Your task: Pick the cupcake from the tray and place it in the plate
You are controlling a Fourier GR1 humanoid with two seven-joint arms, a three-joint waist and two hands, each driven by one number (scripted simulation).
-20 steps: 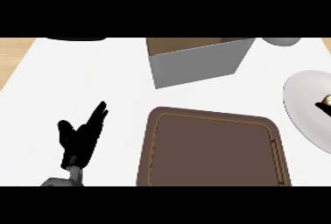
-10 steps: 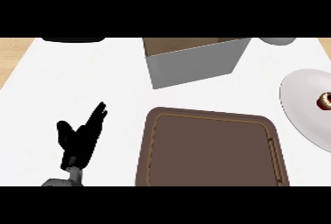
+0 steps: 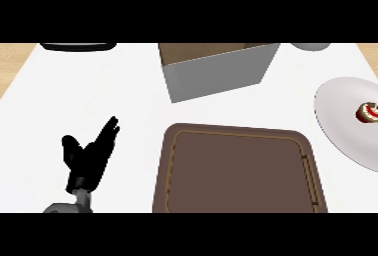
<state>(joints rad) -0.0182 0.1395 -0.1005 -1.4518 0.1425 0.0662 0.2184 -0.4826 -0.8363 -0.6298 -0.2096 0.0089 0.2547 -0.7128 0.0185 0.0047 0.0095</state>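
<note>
Left hand (image 3: 87, 159) sits low at the view's left over the bench (image 3: 88, 85), resting; fingers (image 3: 109, 131) straight and apart, pointing away, holding nothing. Right hand isn't in view. Just right of the fingers: the tray (image 3: 238, 175), a dark brown matte rectangle with rounded corners, a raised lip and a thin lighter line inside the rim. Nothing is on it. The cupcake (image 3: 367, 112) is well right of the fingers, past the tray, already sitting on the plate (image 3: 341, 125). It is small and round, with a brown base and a white top with a red bit. The plate is round, pale grey and smooth, cut off by the view's right edge. My read: the place step looks done. Nothing is left to grasp, so the next move only calls for keeping both hands clear of the plate. Beyond the fingers and to their right is a grey box (image 3: 214, 70), hard-edged, with an open top and brown inside. At the far edge are a dark flat shape (image 3: 77, 46) and a grey rounded shape (image 3: 310, 46), both cropped, so I can't ID them. The bench is white and smooth.
</note>
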